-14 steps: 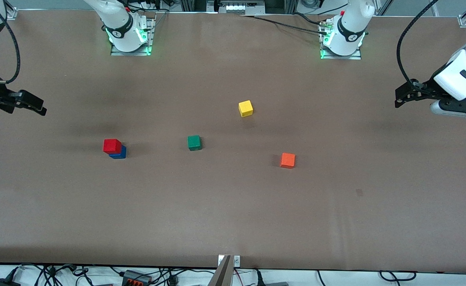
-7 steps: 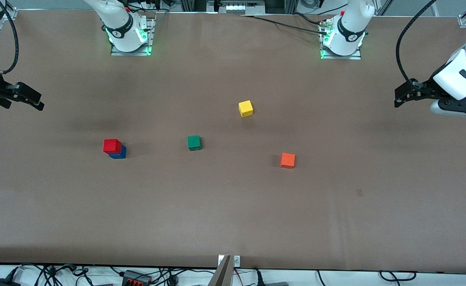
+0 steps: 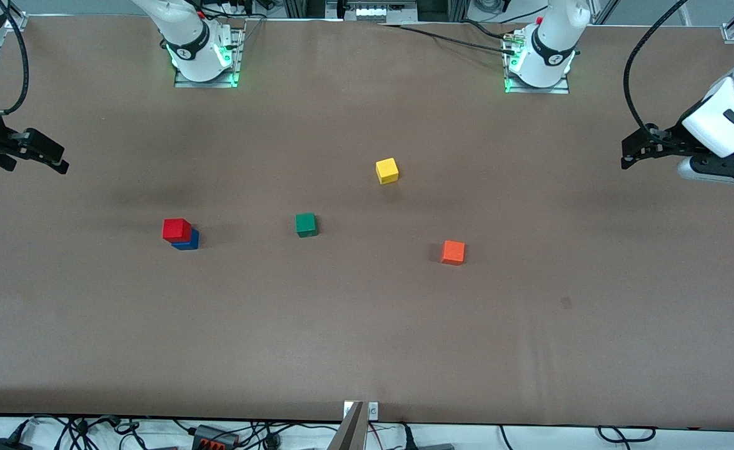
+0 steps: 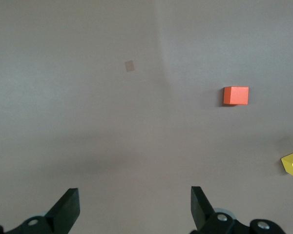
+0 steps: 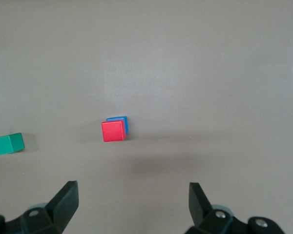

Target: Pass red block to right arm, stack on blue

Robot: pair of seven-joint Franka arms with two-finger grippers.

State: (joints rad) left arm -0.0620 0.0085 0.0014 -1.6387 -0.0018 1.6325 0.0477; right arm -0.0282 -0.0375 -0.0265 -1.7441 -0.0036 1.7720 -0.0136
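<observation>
My right gripper [image 3: 47, 157] has lifted slightly toward the table's edge, jaws apart, empty. The red block [image 3: 176, 229] sits on the blue [image 3: 189, 240]: light, rigid, best pinched on flat sides. My left gripper [image 3: 639, 150] waits, spread.

Five cubes: one red block [image 3: 176, 229], one blue [image 3: 190, 242], one green [image 3: 306, 224], one yellow [image 3: 387, 170], one orange [image 3: 452, 252].

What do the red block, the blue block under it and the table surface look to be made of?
Red block: probably painted wood or hard plastic; flat even colour, crisp edges, faint sheen.
Blue block: apparently the same make; only a sliver shows beneath the red.
Table: matte brown sheet covering, perhaps paper or vinyl; no glare, with slight ripples toward the left arm's end.
</observation>
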